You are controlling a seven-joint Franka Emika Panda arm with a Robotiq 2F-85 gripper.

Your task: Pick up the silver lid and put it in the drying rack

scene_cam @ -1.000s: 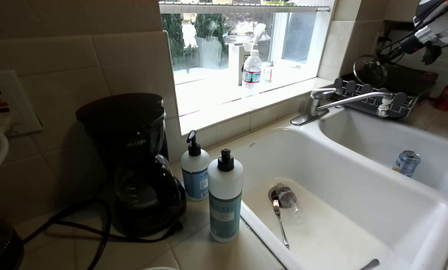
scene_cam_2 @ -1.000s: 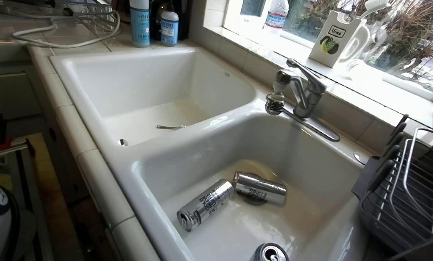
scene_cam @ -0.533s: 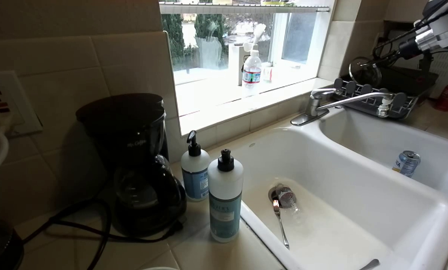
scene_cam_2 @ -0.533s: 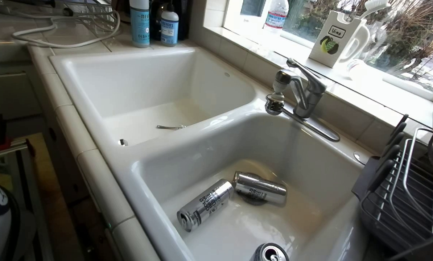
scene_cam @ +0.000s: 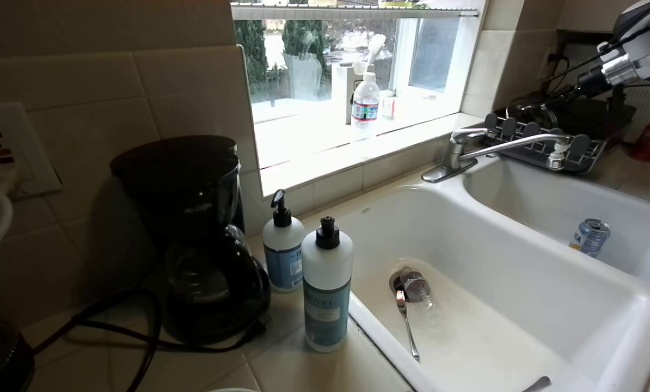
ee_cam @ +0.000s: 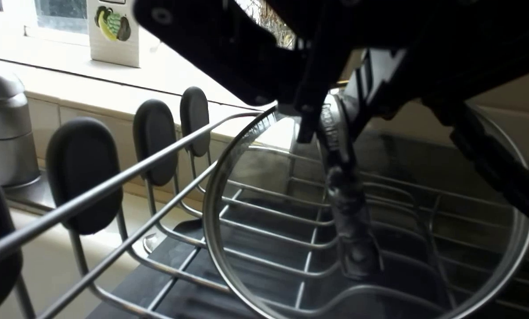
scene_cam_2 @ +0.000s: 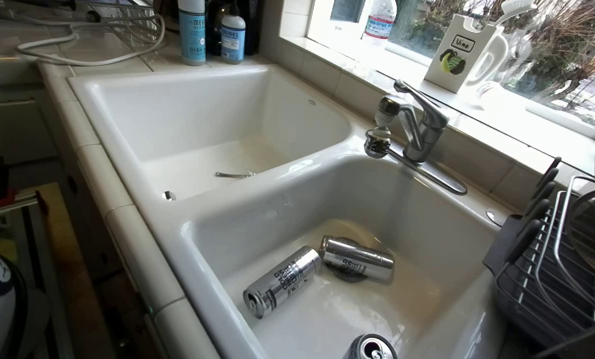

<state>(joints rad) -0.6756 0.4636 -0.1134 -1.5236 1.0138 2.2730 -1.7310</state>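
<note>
A clear glass lid (ee_cam: 382, 215) with a silver rim is at the drying rack (scene_cam_2: 520, 314), held from above by the robot arm (scene_cam: 638, 51). From how things lie, picking up and carrying look done. What seems left is to settle the lid among the wires (ee_cam: 127, 175), let go and back away.

In the wrist view the lid spreads from the centre out to three o'clock and down to six, tilted, with wires showing through the glass. In an exterior view it sits within the rack's outline, toward three o'clock, cut off by the picture's edge. Whether its rim touches the wires or hangs just over them cannot be told.

The fingers (ee_cam: 309, 117) reach in from twelve o'clock in the wrist view. They appear to pinch the lid by its handle (ee_cam: 352, 212), which runs from near twelve down toward six; the contact itself is in shadow.

In an exterior view the arm enters from two o'clock and slopes down toward eight, ending over the rack. Its upper part is out of frame. The white sink (scene_cam_2: 247, 190) lies beside the rack.
</note>
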